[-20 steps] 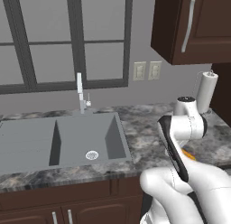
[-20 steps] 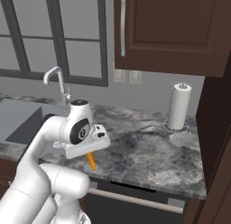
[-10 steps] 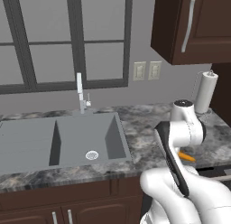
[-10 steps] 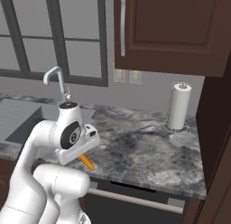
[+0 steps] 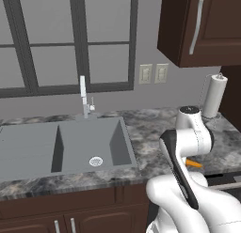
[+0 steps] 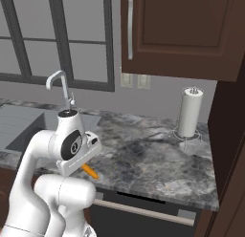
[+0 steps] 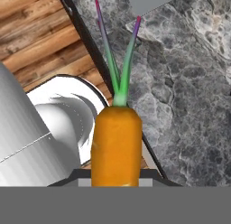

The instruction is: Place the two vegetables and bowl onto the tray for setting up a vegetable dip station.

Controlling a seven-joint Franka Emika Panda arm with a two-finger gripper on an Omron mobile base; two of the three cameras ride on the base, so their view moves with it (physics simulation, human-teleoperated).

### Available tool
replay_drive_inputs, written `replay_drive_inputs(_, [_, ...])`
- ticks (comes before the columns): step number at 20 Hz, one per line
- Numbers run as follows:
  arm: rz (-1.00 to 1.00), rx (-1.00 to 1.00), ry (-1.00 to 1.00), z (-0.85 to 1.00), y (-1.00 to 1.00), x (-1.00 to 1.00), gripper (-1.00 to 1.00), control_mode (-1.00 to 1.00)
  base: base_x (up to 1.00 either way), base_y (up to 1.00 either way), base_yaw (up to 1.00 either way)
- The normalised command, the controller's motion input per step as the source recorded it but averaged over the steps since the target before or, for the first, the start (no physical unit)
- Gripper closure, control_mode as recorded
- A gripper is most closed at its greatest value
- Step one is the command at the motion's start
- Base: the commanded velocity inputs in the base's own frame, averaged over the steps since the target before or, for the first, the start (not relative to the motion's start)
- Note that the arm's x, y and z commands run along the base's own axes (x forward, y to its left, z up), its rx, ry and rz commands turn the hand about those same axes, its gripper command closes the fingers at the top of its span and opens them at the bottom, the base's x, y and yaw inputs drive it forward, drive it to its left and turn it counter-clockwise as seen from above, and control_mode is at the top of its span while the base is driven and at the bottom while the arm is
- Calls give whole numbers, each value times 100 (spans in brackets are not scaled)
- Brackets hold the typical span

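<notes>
Gripper (image 7: 115, 182) is closed narrow on the carrot (image 7: 116, 144), pinched partway along its orange body, so the green stalks (image 7: 118, 60) stick out away from the hand. In the hand view the carrot sits between the tips and blocks most of them. Its orange tip pokes out under the arm in the left base view (image 5: 193, 163) and in the right base view (image 6: 89, 171).

The carrot hangs in the air over the front edge of the counter (image 6: 148, 159), not touching it: below it the hand view has grey stone (image 7: 189, 96), the dark counter edge and then wood floor (image 7: 40, 42). It looks carried low and close to the robot's body, likely a transit hold.

Sink (image 5: 61, 145) and faucet (image 5: 84, 98) are well off to the left, and a paper towel roll (image 6: 190, 112) stands at the back right of the counter.

From these views I cannot tell where the tray, the bowl and the cucumber are. Judgement: carrot grasped, not yet placed, so the task is early or midway. The next move needs the tray found. Risk: the carrot could pivot or slip during a swing.
</notes>
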Motion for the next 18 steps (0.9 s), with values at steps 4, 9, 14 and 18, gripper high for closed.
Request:
replay_drive_inputs(4, [0, 0, 0, 0, 0, 0, 100, -100, 0, 0, 0])
replay_drive_inputs(9, [0, 0, 0, 0, 0, 0, 100, -100, 0, 0, 0])
replay_drive_inputs(14, [0, 0, 0, 0, 0, 0, 100, 100, -15, 0, 2])
replay_drive_inputs(18, [0, 0, 0, 0, 0, 0, 100, 100, -36, 0, 0])
